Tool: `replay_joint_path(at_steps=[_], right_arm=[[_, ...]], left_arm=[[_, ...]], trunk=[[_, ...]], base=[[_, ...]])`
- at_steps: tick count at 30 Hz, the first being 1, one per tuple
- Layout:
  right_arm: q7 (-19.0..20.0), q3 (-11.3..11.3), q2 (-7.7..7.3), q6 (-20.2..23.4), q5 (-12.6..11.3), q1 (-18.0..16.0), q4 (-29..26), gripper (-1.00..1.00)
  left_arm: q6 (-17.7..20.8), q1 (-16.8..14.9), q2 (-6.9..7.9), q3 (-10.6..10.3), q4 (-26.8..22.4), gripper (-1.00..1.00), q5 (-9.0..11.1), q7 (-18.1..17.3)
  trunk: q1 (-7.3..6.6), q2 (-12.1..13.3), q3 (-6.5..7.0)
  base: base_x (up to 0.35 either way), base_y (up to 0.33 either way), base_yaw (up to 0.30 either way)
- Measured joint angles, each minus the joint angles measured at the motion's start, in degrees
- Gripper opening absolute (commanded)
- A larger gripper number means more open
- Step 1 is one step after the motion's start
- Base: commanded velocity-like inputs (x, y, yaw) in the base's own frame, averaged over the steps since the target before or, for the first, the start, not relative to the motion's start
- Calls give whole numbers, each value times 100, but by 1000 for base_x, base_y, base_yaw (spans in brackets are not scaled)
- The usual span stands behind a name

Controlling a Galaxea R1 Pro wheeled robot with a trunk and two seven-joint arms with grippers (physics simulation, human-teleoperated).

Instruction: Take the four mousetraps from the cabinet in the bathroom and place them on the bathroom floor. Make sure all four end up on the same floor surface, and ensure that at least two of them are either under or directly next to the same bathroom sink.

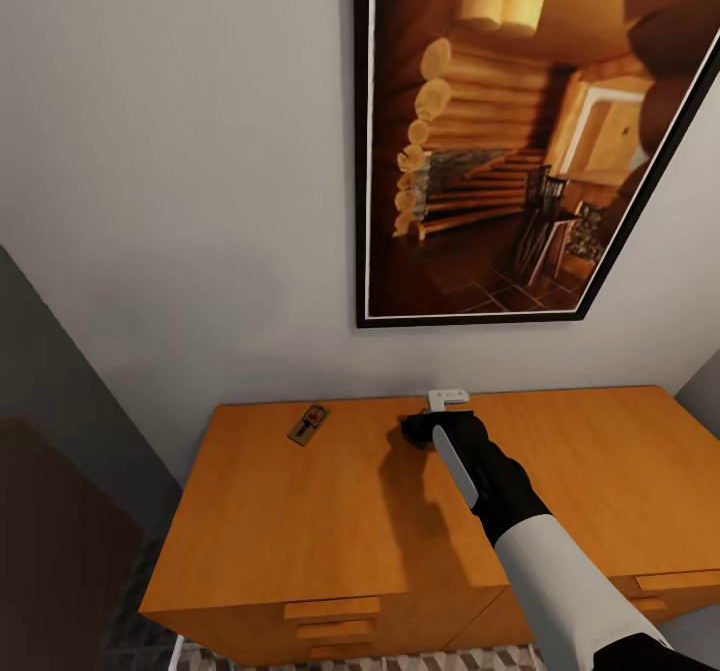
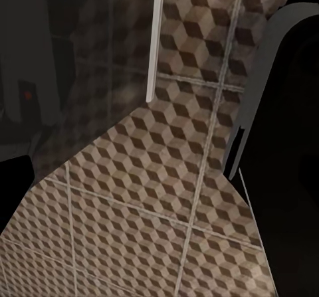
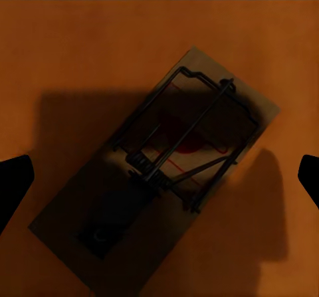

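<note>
My right gripper (image 1: 425,429) hangs over the back of the cabinet (image 1: 300,531) top, close to the wall, under a framed picture (image 1: 520,141). Through the right wrist camera I look straight down on a mousetrap (image 3: 166,171) lying flat and askew on the orange wood, between my spread fingertips (image 3: 14,177) — open wide, gripping nothing. Another mousetrap (image 1: 308,423) lies farther left, well apart. My left wrist camera faces the bathroom floor (image 2: 146,210) tiles — I cannot tell that gripper's state
</note>
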Motion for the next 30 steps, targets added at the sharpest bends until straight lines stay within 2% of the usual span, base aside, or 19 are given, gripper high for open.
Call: replay_joint_path(at_steps=[10,30], right_arm=[[3,0,0,0,-15,0,0,100],[15,1,2,2,4,-3,-2,100]], left_arm=[[0,0,0,-1,1,100,-2,0],[0,0,-1,2,0,100,-2,0]], trunk=[[0,0,-9],[-1,-3,-151]], base=[[0,0,0],[0,0,0]])
